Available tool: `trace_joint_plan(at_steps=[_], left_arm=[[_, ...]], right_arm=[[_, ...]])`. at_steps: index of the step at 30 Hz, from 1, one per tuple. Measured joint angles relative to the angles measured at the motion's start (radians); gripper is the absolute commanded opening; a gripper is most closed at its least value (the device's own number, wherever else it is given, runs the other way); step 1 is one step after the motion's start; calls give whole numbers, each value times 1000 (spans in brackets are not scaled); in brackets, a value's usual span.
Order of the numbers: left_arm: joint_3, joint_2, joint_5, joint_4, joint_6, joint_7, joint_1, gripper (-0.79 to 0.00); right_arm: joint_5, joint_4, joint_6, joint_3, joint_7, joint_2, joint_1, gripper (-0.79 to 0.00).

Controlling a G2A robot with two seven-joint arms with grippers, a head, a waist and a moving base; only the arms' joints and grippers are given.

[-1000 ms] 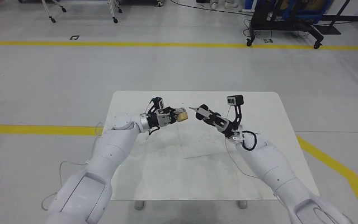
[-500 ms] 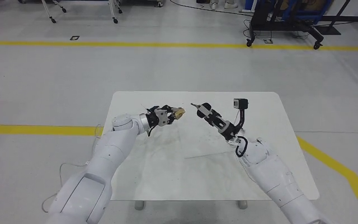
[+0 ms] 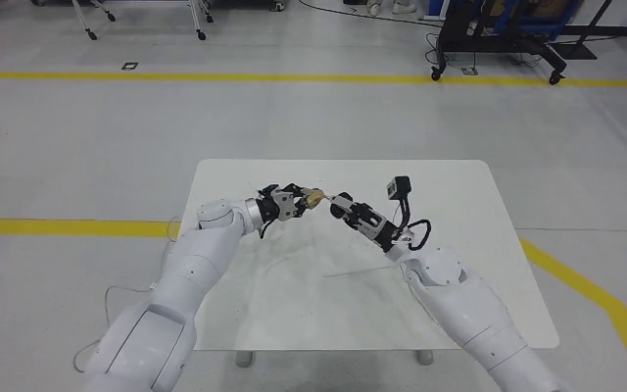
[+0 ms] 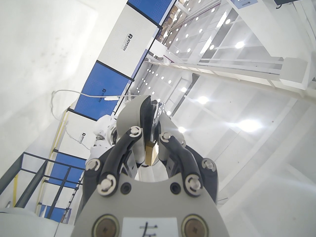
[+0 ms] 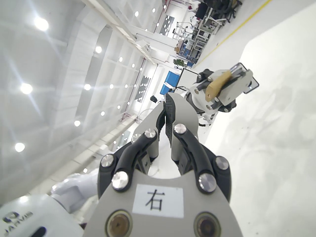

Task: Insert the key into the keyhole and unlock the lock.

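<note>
1. Two arms are up: the left arm and the right arm meet over the far middle of the white worktop. Both are lifted off it, likely so lock and key can be lined up freely in the air.
2. Your left hand is clamped tight on the lock. The silver shackle sits between the pads and the brass body hangs out of the grip. From the right wrist view, a brass end is turned towards the other hand, which looks like a deliberate presentation. The keyhole itself is too small to make out.
3. Your right hand has its pads pressed together, tip aimed at the lock. That pinch is what I'd expect for a thin flat blade.
4. The key reads as a slim sliver poking from those fingertips, just beside the brass. I can't tell whether it touches.
5. By my read you're at alignment, with insertion not yet done. Any tilt between blade and slot would likely jam it, so square it up first.
</note>
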Motion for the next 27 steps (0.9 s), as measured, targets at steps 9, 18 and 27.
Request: trace_joint_plan(at_steps=[9,18,27], left_arm=[[-33,16,38,-138,-1,224,69,-785],[-53,34,84,-243,29,267,116,-785],[-64,43,118,-298,49,285,141,-785]], right_arm=[[-111,-103,165,-12,-187,-11,-60,-785],[-149,-110,302,-28,-299,-27,-68,-785],[-130,-78,316,-38,-297,-45,-47,-785]])
